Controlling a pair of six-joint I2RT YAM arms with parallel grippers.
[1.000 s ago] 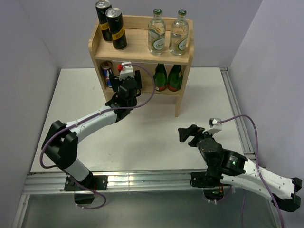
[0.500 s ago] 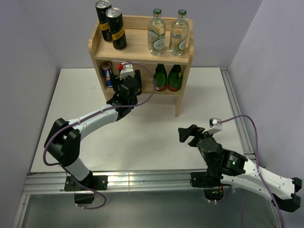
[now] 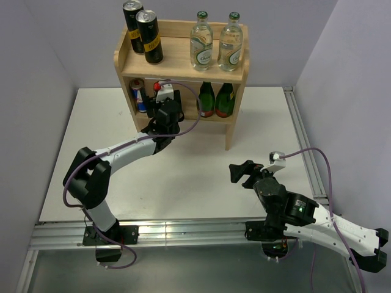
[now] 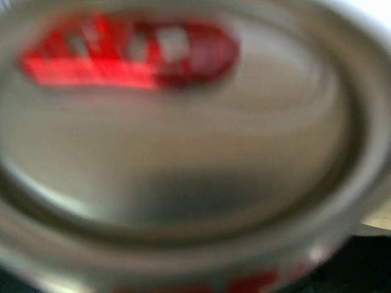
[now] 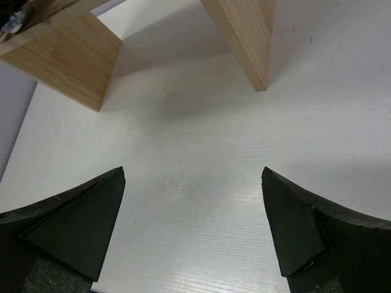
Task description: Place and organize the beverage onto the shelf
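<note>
Nearly done: black cans (image 3: 142,30) and glass bottles (image 3: 215,41) top the shelf (image 3: 177,58), with one silver-blue-red can (image 3: 139,95) below. A second can (image 4: 183,152) sits close before the left gripper (image 3: 162,101), though I cannot tell whether it is gripped. The right gripper (image 5: 192,207) gapes empty.

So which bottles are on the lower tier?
The two dark green bottles with red labels; the clear green-capped bottles stand on the shelf's top board.

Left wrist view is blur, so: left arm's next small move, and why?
Probably ease the left gripper a little deeper, then let go: the can at it is at the lower tier of the shelf, beside the other silver-blue-red can. Grip hidden.
</note>
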